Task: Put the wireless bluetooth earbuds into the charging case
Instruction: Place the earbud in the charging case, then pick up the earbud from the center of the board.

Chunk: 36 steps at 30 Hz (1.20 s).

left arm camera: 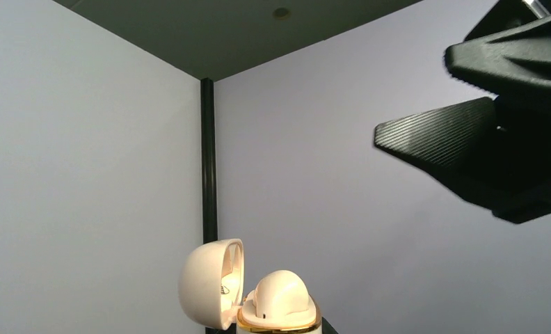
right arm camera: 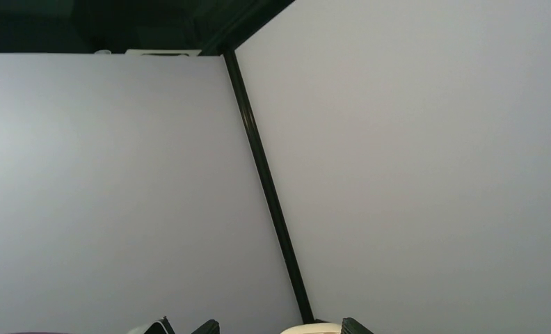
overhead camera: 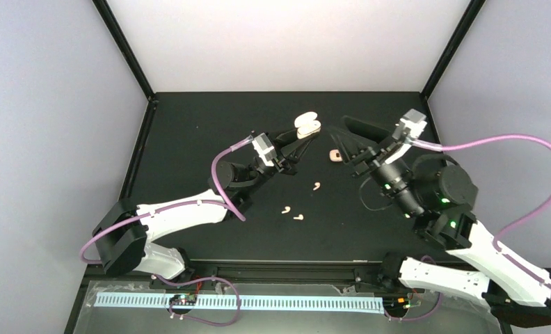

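Open charging case [overhead camera: 307, 125] is pinched by the left claw [overhead camera: 302, 136].
The right claw [overhead camera: 344, 139] is held spread just beside it; three earbuds [overhead camera: 317, 186] are seen loose on the surface [overhead camera: 210, 139], on the near side of both claws.
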Each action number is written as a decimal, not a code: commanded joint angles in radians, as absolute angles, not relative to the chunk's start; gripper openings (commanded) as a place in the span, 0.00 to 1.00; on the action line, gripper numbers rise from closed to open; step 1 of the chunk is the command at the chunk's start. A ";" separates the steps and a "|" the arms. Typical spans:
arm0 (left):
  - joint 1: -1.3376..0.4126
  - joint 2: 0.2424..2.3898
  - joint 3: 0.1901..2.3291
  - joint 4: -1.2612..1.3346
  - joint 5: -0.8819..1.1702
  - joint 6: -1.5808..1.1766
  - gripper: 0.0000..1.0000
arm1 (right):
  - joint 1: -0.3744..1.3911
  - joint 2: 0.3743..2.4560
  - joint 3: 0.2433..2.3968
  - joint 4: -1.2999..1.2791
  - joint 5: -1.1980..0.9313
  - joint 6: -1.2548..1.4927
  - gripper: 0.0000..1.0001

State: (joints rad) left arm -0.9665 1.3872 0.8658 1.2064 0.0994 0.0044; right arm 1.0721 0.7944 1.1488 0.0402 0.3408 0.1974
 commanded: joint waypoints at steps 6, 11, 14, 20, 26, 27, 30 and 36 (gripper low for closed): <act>-0.963 1.218 0.718 1.260 0.148 0.001 0.02 | 1.078 0.659 1.092 -0.215 0.403 0.158 0.53; -0.936 0.992 0.576 1.123 0.239 0.001 0.02 | 1.078 0.591 0.954 -0.369 0.401 0.218 0.62; -0.931 0.819 0.516 0.955 0.271 0.019 0.02 | 1.078 0.569 0.876 -0.401 0.389 0.267 0.64; -0.931 0.468 0.460 0.580 0.276 0.058 0.02 | 1.076 0.611 0.756 -0.358 0.336 0.334 0.69; -0.931 0.252 0.394 0.425 0.215 0.129 0.02 | 0.943 0.946 0.818 -0.498 0.232 0.446 0.60; -0.931 0.229 0.386 0.407 0.218 0.138 0.01 | 0.908 0.992 0.820 -0.501 0.191 0.475 0.58; -0.931 0.175 0.373 0.336 0.245 0.170 0.02 | 0.834 1.086 0.775 -0.437 0.105 0.524 0.54; -0.931 0.123 0.347 0.268 0.339 0.181 0.02 | 0.690 1.245 0.749 -0.293 0.062 0.547 0.52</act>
